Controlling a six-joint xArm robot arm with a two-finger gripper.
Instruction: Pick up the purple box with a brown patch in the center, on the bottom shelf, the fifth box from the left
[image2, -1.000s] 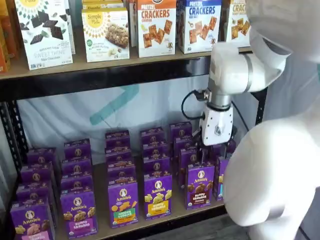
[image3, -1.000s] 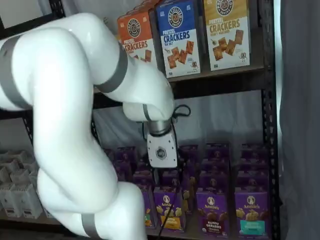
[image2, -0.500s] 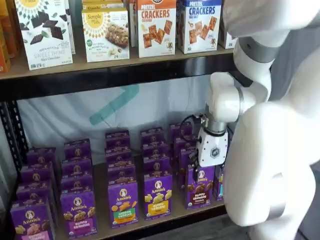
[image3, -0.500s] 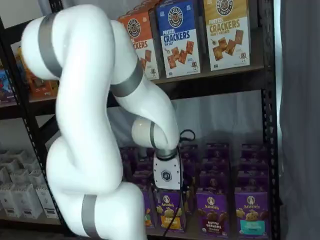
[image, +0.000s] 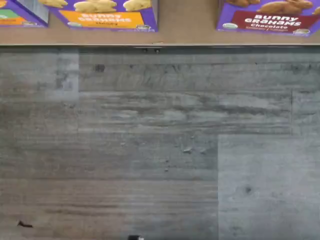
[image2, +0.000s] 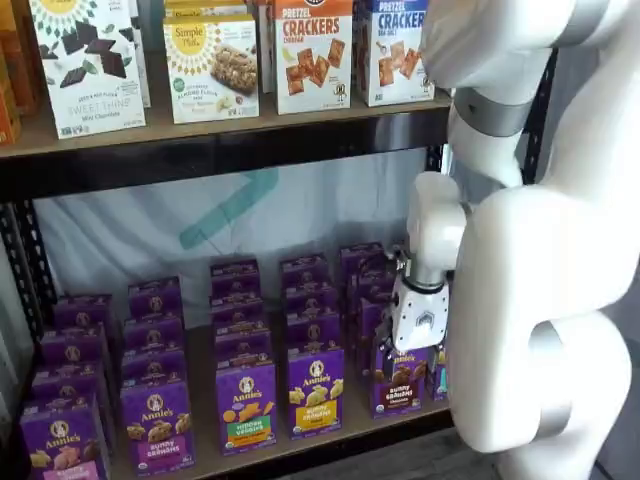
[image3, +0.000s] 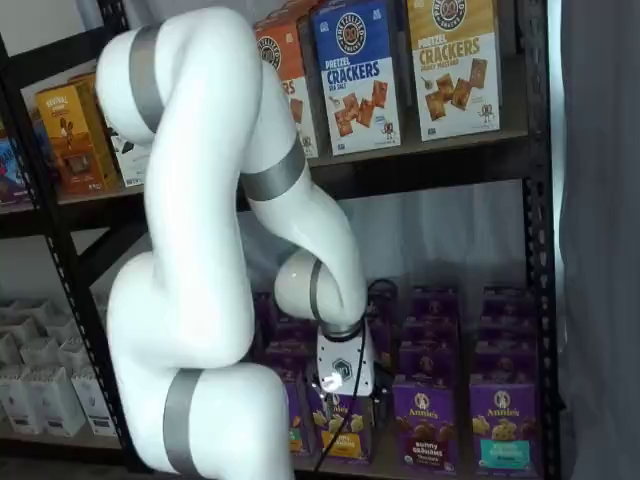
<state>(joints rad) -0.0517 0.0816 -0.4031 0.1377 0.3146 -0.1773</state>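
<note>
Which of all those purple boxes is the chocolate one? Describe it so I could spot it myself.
Look at the bottom shelf of the black rack, along the front row of purple Annie's cartons. The purple box stands right below the arm's white gripper body. Its crackers are dark brown and its centre band dark maroon red, while the front box beside it wears a yellow band.

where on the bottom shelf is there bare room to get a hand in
In a shelf view, a bare strip of the bottom shelf runs between the second and third rows of purple boxes. In the wrist view, bare board shows between the yellow-band box and the purple box. Elsewhere rows stand tightly packed; the gripper crowds the purple box.
</note>
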